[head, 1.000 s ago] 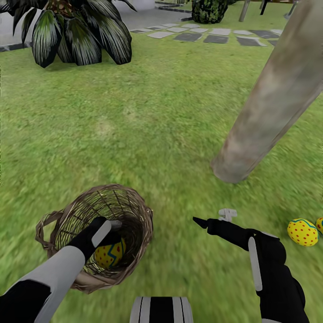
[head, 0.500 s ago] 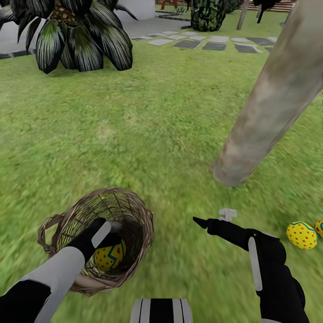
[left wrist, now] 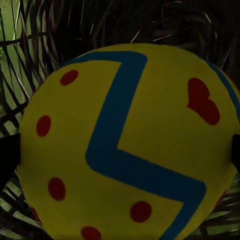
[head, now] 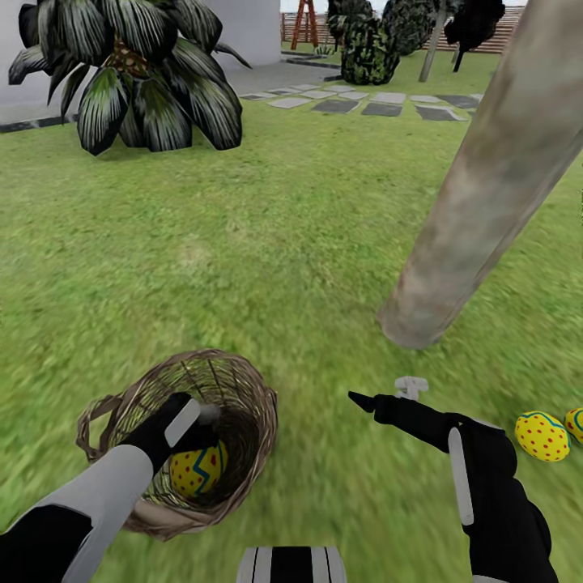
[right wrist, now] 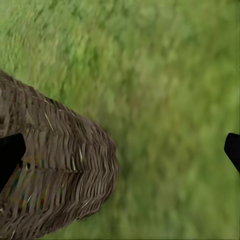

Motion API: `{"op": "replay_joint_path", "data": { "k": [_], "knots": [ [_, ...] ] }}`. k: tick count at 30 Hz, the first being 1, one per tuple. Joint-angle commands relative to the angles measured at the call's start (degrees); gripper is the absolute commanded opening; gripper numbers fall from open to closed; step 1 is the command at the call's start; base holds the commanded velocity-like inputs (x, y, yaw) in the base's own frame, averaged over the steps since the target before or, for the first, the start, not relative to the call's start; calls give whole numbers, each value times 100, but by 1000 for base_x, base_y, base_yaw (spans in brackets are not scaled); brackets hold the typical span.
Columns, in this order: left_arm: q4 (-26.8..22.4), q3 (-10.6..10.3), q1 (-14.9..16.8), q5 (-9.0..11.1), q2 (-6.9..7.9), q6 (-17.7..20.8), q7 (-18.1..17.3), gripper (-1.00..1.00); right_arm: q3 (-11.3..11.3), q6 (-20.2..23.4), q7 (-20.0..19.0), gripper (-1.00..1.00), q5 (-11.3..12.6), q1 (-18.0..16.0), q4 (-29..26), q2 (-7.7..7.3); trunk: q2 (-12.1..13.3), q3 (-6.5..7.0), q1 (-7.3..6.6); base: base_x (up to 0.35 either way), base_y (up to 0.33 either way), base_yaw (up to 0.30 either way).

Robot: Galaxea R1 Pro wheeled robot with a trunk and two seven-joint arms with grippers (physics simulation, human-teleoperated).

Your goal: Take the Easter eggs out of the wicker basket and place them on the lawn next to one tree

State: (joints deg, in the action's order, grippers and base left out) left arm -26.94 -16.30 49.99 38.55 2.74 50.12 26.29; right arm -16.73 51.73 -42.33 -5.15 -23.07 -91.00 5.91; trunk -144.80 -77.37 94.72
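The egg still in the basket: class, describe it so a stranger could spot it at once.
Start at the thick grey-brown tree trunk on the lawn. On the robot's left side stands the wicker basket, with the left gripper reaching inside. The egg lies within it; the two other eggs rest on open grass.

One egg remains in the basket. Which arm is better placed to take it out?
Left. The left pincer is already inside the wicker basket, right at the last egg. The right pincer hangs open over bare lawn, beside the basket.
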Motion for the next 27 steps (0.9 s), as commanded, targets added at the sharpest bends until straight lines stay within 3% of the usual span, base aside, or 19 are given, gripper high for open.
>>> {"op": "replay_joint_path", "data": {
  "k": [1,11,27],
  "knots": [
    [-7,-28,2,59,7,29,34,-100,-14,21,-56,100,-56,-5,-4,6,0,19,-3,0,0,0],
    [-11,103,2,64,7,447,34,-100,-10,30,-56,100,-56,-5,-6,6,13,240,-29,0,0,0],
    [-11,110,2,64,7,486,43,-100,-21,275,-56,100,-56,-29,0,4,35,595,-70,0,0,0]
  ]
}}
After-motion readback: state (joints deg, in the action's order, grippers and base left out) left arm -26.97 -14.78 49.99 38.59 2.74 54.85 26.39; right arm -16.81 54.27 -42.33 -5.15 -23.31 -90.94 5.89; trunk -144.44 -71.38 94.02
